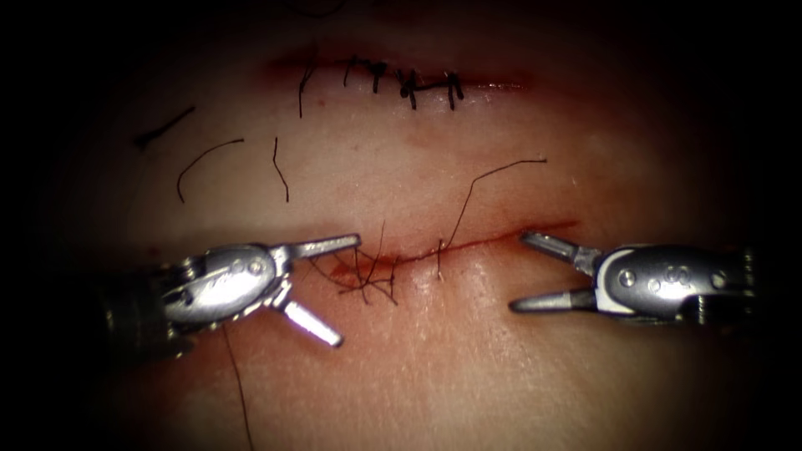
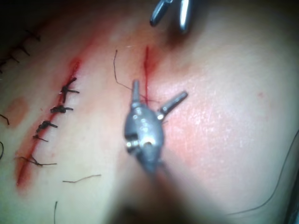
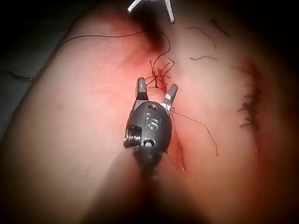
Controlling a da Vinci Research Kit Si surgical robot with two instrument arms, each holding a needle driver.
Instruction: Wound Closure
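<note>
Both my tools were empty. My left tool point(image 1: 322, 288) had its jaws spread wide, upper jaw lying along the left end of the cut point(image 1: 468, 245), lower jaw angled down over the tissue point(image 1: 434, 376); it pinched nothing. My right tool point(image 1: 539, 271) also sat with jaws apart at the right end of the cut, holding nothing, upper jaw just beside the red line, lower jaw off it below. In the left wrist view my left tool point(image 2: 156, 100) straddled the cut point(image 2: 146, 70); in the right wrist view my right tool point(image 3: 156, 91) pointed at the knot tangle.

The needle: I could not find it in any view, so I couldn't tell if it was in the tissue. What lay between my tools was thread point(image 1: 372, 276), a cluster of stitches and loose tails across the cut's left part, one long tail point(image 1: 493, 179) rising up and right. Tangle was just beside my left tool's upper jaw, well apart from my right.

An older sutured cut point(image 1: 409, 83) sat above, cut ends of thread point(image 1: 205, 163) scattered on the left.

Judgement: to work well here, pick one tail cleanly, not the bundle; avoid dragging jaws on the wound edge
</note>
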